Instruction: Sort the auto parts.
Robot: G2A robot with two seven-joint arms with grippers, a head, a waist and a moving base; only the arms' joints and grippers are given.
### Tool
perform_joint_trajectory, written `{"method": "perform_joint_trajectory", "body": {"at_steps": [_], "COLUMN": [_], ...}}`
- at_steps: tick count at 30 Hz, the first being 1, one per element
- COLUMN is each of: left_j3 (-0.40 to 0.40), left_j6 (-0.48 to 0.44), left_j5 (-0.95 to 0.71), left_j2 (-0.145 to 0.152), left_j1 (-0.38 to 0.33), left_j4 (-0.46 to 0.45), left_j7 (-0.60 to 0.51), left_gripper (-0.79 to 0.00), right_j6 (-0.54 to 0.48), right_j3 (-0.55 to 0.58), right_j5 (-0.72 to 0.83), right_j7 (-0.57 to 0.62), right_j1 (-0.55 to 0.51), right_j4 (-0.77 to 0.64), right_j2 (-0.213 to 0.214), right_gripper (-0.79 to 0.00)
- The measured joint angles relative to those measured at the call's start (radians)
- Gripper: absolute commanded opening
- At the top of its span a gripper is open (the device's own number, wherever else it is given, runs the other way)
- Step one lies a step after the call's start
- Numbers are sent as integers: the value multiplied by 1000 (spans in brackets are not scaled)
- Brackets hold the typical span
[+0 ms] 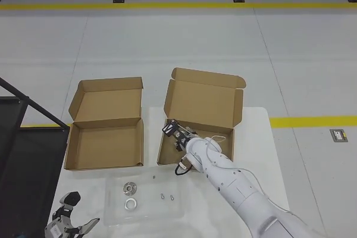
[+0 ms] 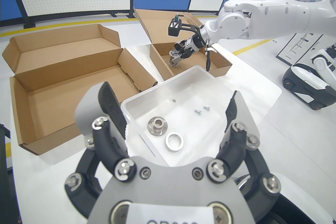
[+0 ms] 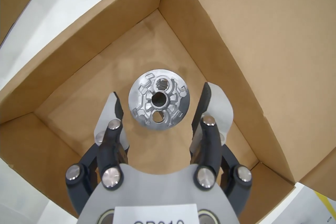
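A grey metal disc with a hub and holes [image 3: 159,100] lies in a corner of the right cardboard box [image 3: 231,64], seen also as the disc [image 2: 173,60]. My right gripper [image 3: 160,101] hangs open above it, not touching; from above the right gripper [image 1: 179,141] is inside this box [image 1: 166,153]. A clear tray [image 1: 154,213] near the front holds a flanged hub [image 1: 128,188], a ring [image 1: 131,204] and two screws [image 1: 167,196]. My left gripper [image 2: 170,93] is open and empty, at the tray's [image 2: 147,101] front-left corner.
A second open cardboard box [image 1: 104,146] stands on the left with nothing in it. Both boxes' lids stand up at the back. A tiny part [image 2: 173,100] lies in the tray. A dark rack [image 1: 12,149] borders the table's left side.
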Motion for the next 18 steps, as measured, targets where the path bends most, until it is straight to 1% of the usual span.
{"method": "perform_joint_trajectory", "body": {"at_steps": [3, 5, 9, 12, 16, 18], "left_j3": [0, 0, 0, 0, 0, 0], "left_j6": [0, 0, 0, 0, 0, 0], "left_j5": [0, 0, 0, 0, 0, 0], "left_j2": [0, 0, 0, 0, 0, 0], "left_j1": [0, 0, 0, 0, 0, 0], "left_j4": [0, 0, 0, 0, 0, 0], "left_j7": [0, 0, 0, 0, 0, 0], "left_gripper": [0, 0, 0, 0, 0, 0], "right_j6": [-2, -1, -14, -59, -183, -252], "right_j3": [12, 25, 66, 120, 206, 229], "right_j5": [-9, -22, -74, -144, -251, -279], "right_j7": [-25, -48, -90, -77, -15, 12], "right_j1": [-12, -32, -113, -222, -422, -502], "right_j4": [-26, -69, -234, -444, -793, -918], "right_j2": [5, 14, 49, 92, 153, 172], "right_gripper": [0, 0, 0, 0, 0, 0]}}
